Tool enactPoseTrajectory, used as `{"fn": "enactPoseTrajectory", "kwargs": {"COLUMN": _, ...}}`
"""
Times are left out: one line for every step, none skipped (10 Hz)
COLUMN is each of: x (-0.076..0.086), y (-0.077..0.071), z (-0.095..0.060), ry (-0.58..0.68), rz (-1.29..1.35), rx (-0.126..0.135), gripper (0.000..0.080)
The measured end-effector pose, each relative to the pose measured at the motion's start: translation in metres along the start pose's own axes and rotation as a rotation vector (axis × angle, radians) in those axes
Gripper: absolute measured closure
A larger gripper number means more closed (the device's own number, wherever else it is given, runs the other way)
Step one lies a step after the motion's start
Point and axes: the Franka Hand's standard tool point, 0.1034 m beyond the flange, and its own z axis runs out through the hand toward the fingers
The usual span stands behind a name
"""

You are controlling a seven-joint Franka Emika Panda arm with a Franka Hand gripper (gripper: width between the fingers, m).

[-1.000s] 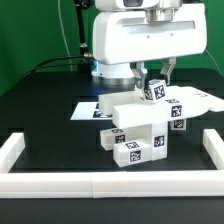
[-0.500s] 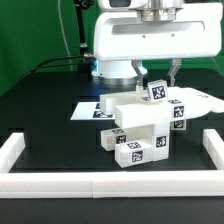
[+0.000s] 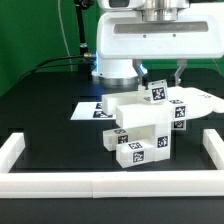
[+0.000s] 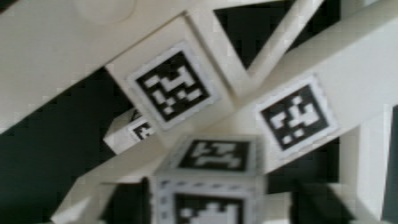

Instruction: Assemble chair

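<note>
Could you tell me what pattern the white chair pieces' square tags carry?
A blocky black code on white, framed in black; the square tags show best in the wrist view.

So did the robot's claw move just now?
Yes. The gripper opened wider, its jaws drawing away sideways from the chair's top cube, which turned slightly.

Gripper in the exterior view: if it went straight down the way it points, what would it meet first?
Probably the upright tagged chair block, directly under the gripper. Depth is unclear, so its spread fingers might straddle the block instead.
</note>
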Motion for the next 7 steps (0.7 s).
{"fn": "enactPoseTrajectory", "kwargs": {"x": 0.0, "y": 0.0002, "z": 0.0, "ry": 0.0, "rz": -0.043, "rx": -0.001, "gripper": 0.0228}}
{"fn": "enactPoseTrajectory", "kwargs": {"x": 0.0001, "y": 0.0005, "z": 0.0, "ry": 0.0, "rz": -0.119, "rx": -0.002, "gripper": 0.0166}}
{"fn": "enactPoseTrajectory", "kwargs": {"x": 0.0003, "y": 0.001, "z": 0.0, "ry": 0.0, "rz": -0.205, "rx": -0.003, "gripper": 0.0155}}
{"fn": "enactPoseTrajectory", "kwargs": {"x": 0.0005, "y": 0.0018, "z": 0.0004, "ry": 0.0, "rz": -0.275, "rx": -0.005, "gripper": 0.0155}}
{"fn": "enactPoseTrajectory", "kwargs": {"x": 0.0029, "y": 0.0058, "z": 0.0027, "ry": -0.004, "rz": -0.484, "rx": -0.007, "gripper": 0.0151}}
{"fn": "enactPoseTrajectory", "kwargs": {"x": 0.0038, "y": 0.0086, "z": 0.006, "ry": -0.01, "rz": -0.497, "rx": 0.004, "gripper": 0.0151}}
{"fn": "enactPoseTrajectory", "kwargs": {"x": 0.0014, "y": 0.0064, "z": 0.009, "ry": -0.016, "rz": -0.485, "rx": 0.004, "gripper": 0.0151}}
